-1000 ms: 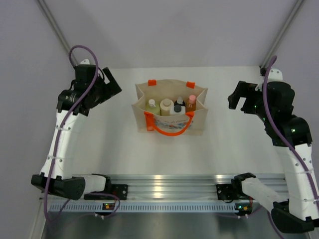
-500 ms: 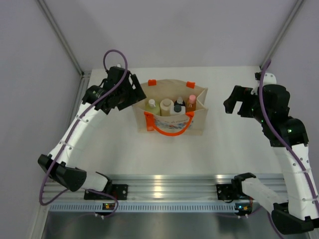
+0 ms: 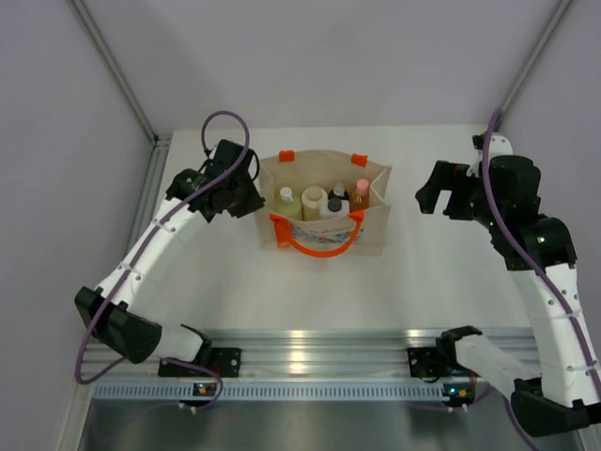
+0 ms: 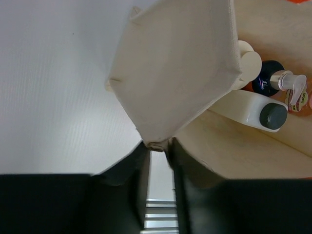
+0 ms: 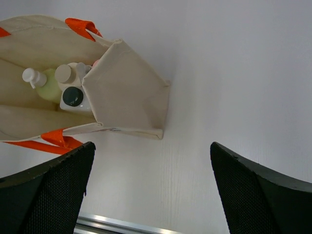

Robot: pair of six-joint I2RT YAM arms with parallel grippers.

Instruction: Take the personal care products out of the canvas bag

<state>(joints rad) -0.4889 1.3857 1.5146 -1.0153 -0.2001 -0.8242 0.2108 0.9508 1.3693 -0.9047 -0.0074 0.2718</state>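
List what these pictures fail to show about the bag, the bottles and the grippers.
- Whether the left gripper pinches the canvas bag: in the left wrist view its corner meets the fingertips.
- Bodies and labels of the bottles: the bag's walls hide them in the top view; mostly caps show.
- The print: too small and steep in the top view, absent from both wrist views.

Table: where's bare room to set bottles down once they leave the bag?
Widest free patch: the front strip between the bag and the rail. Also free: between the bag's right wall and the right hand, and the far strip behind the bag. Crowded: the bag's left side, where the left hand sits against the canvas.
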